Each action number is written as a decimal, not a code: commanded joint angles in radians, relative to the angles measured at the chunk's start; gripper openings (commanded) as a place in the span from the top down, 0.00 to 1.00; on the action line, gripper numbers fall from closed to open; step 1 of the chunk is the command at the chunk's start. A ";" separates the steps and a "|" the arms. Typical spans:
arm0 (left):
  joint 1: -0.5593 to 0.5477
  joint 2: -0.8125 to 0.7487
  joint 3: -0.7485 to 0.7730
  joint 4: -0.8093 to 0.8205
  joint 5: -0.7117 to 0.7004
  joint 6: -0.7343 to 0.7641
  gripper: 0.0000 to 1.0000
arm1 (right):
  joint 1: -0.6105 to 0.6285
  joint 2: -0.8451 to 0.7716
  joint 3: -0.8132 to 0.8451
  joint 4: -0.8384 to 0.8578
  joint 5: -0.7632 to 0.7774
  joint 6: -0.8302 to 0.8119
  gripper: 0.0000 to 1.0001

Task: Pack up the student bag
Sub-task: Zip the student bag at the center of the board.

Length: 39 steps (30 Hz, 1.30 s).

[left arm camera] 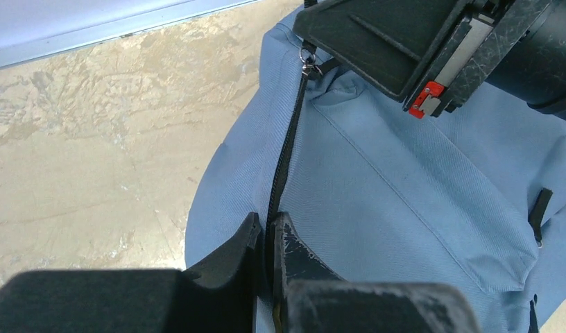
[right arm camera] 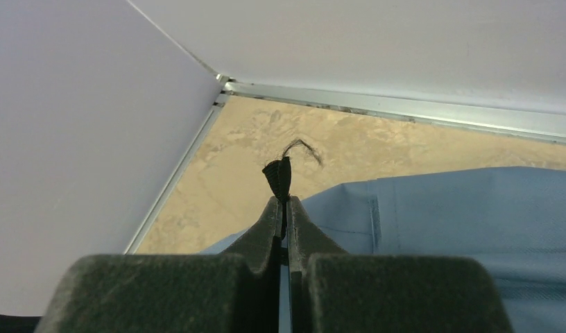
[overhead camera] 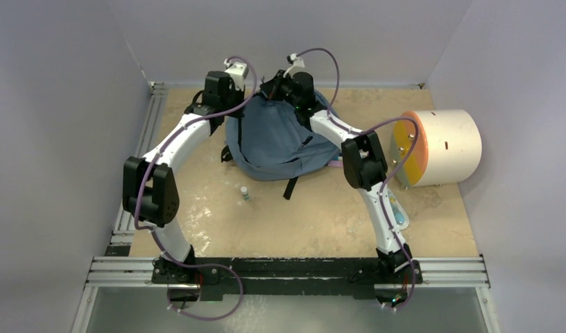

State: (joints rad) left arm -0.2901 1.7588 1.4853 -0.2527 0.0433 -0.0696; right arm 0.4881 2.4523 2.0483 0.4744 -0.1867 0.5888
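The grey-blue student bag lies at the back middle of the table, black straps trailing toward the front. My left gripper is at the bag's back left edge. In the left wrist view it is shut on the bag's fabric along the dark zipper line. My right gripper is at the bag's back top. In the right wrist view it is shut on a black pull tab of the bag. A metal zipper pull shows just under the right gripper's body.
A white cylinder with an orange face lies at the right. A small bottle stands in front of the bag. A pale blue-and-white item lies beside the right arm. Grey walls and metal rails enclose the table's back corner.
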 commanded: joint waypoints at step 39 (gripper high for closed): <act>0.149 0.064 0.017 -0.036 0.008 -0.096 0.60 | -0.137 -0.667 -0.645 -0.335 0.120 -0.127 0.44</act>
State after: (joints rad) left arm -0.1482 1.8942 1.5017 -0.3134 0.0200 -0.1425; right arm 0.3481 1.8553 1.4567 0.2981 -0.0139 0.4618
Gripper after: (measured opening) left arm 0.362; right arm 0.553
